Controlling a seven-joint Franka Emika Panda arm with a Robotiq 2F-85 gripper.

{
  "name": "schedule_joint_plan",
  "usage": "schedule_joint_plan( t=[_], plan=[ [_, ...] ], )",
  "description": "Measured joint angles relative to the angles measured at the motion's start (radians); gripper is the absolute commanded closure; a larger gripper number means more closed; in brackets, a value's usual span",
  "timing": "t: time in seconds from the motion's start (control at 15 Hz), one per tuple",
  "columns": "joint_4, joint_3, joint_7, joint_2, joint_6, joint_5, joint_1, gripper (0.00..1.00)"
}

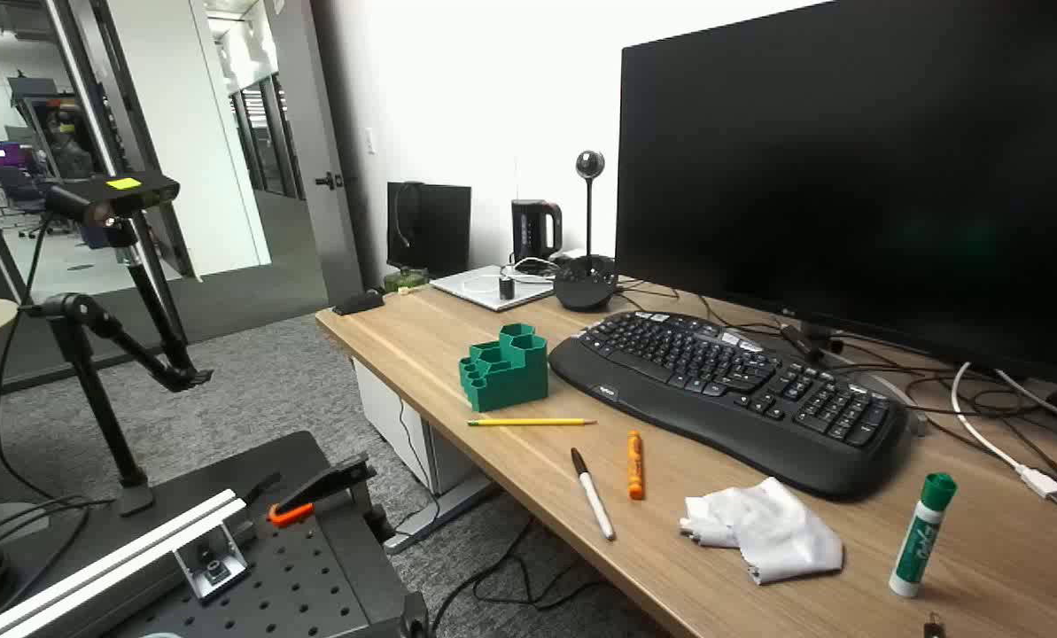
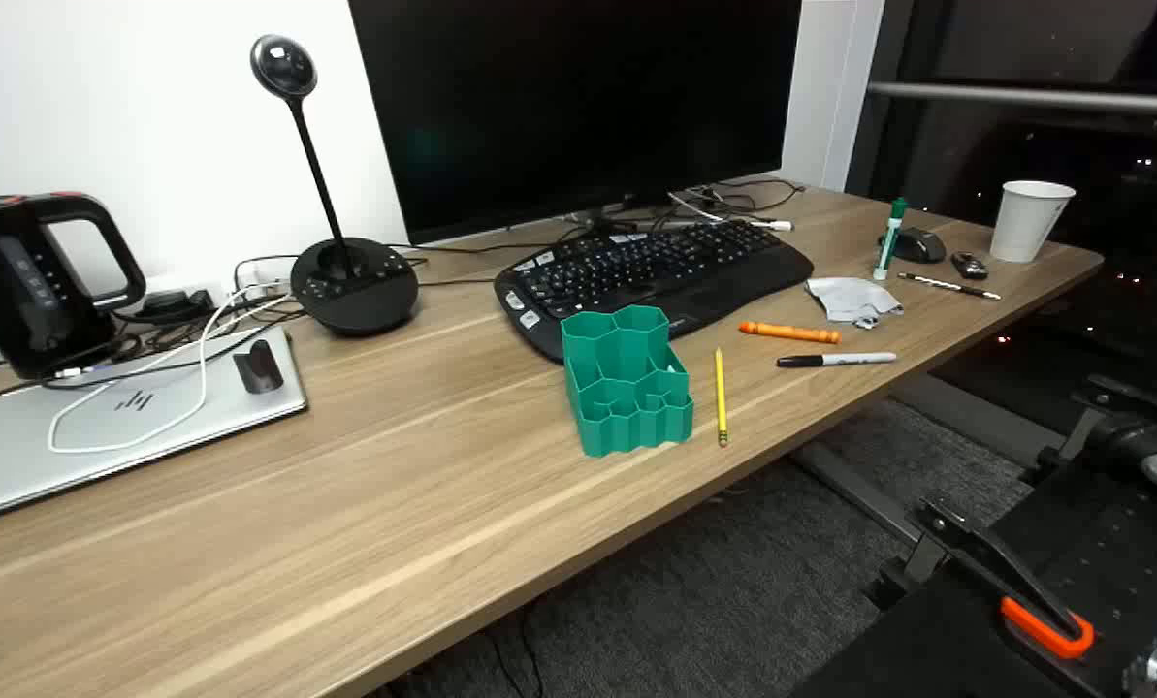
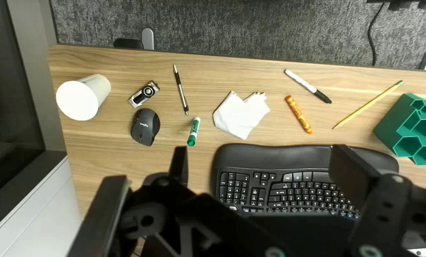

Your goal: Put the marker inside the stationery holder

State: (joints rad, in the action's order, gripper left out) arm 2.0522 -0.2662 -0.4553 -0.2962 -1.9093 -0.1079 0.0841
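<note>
Furthest left in the wrist view, toward the upper part of the frame, stands a white cup (image 3: 99, 87), with a black mouse (image 3: 145, 126) to its lower right. Next comes the marker (image 3: 194, 131), left of the frame's middle: short and thick, with a green cap, a white band beneath it, a green label bearing white lettering, and a white bottom end. It stands on the desk (image 3: 127, 66) on that end, cap uppermost, its long axis close to vertical; in both exterior views the cap points to the top of the frame, leaning slightly right. The wrist view foreshortens it, the cap toward the bottom of the frame and a little left. A rumpled pale cloth (image 3: 239, 116) lies just right of it, apart. Across the lower part, the gripper (image 3: 262, 166) has its fingers wide apart, a black keyboard (image 3: 277, 157) visible between them. Further right lie an orange crayon (image 3: 298, 114), a slim white-and-black pen (image 3: 307, 85) and a yellow pencil (image 3: 368, 104). At the right edge sits the green stationery holder (image 3: 395, 125), with hexagonal compartments, well apart from the marker.
</note>
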Motion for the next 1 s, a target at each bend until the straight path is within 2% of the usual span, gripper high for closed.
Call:
schedule_joint_plan(
  t=[0.6, 0.8, 1.0],
  plan=[
    [-0.002, 0.001, 0.011, 0.002, 0.000, 0.001, 0.000, 0.00],
    [-0.029, 0.007, 0.119, 0.060, 0.001, 0.052, 0.000, 0.00],
    [-0.121, 0.011, 0.260, 0.217, -0.002, 0.093, 0.005, 0.00]
  ],
)
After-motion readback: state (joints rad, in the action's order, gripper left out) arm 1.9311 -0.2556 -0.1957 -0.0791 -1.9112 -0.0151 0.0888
